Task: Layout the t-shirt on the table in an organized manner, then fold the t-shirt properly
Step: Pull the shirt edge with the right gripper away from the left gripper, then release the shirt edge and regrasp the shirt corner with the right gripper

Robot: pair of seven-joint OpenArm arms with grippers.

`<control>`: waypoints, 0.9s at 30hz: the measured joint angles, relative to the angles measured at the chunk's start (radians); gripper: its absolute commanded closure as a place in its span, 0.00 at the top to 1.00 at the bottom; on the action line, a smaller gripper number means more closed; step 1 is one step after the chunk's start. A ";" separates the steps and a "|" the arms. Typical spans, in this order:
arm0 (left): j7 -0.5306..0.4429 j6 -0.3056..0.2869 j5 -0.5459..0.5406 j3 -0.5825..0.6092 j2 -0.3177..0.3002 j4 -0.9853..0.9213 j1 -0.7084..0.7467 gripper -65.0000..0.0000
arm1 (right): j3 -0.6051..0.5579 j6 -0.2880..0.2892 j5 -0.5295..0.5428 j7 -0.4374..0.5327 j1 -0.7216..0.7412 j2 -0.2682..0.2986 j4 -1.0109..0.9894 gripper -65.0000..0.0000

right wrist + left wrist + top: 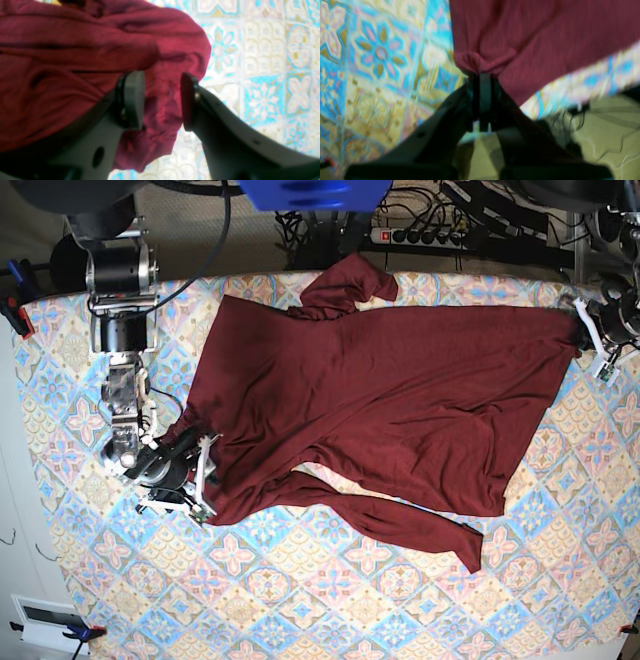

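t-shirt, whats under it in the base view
The t-shirt lies spread on the table, whose patterned cloth shows all around it. Under the fabric the same cloth presumably continues, but that part is covered, so anything beneath cannot be seen.

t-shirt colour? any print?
Plain dark maroon t-shirt, no print; base view shows it best.

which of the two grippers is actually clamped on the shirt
The left gripper, at the table's far corner: its jaws are shut on a bunch of t-shirt. The right gripper is part open above fabric.
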 measured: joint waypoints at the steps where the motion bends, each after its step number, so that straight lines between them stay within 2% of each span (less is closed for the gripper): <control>1: 0.001 -0.008 -0.006 0.000 0.003 0.000 0.001 0.00 | 0.000 0.000 0.000 -0.016 -0.011 -0.008 0.033 0.36; 4: 0.003 -0.005 0.003 0.001 0.005 0.000 0.003 0.00 | 0.018 0.003 0.025 -0.058 -0.085 -0.013 0.150 0.36; 7: 0.006 0.001 0.000 -0.001 0.020 -0.001 0.000 0.00 | 0.129 0.001 0.020 -0.142 -0.222 -0.020 0.271 0.36; 10: -0.003 -0.006 -0.003 0.001 0.028 0.000 -0.003 0.00 | 0.241 -0.005 0.003 -0.232 -0.344 -0.004 0.379 0.36; 13: 0.008 -0.005 0.002 0.001 0.032 0.000 -0.019 0.00 | 0.309 -0.007 0.125 -0.251 -0.431 -0.001 0.465 0.36; 16: 0.006 -0.003 0.000 -0.001 0.039 0.000 -0.044 0.00 | 0.358 0.001 0.240 -0.264 -0.515 -0.023 0.487 0.36; 20: 0.005 -0.003 0.001 -0.001 0.047 0.000 -0.054 0.00 | 0.428 -0.008 0.290 -0.323 -0.622 -0.013 0.485 0.36; 27: 0.007 -0.002 0.001 -0.001 0.049 0.000 -0.052 0.00 | 0.386 -0.006 0.424 -0.298 -0.642 -0.024 0.446 0.36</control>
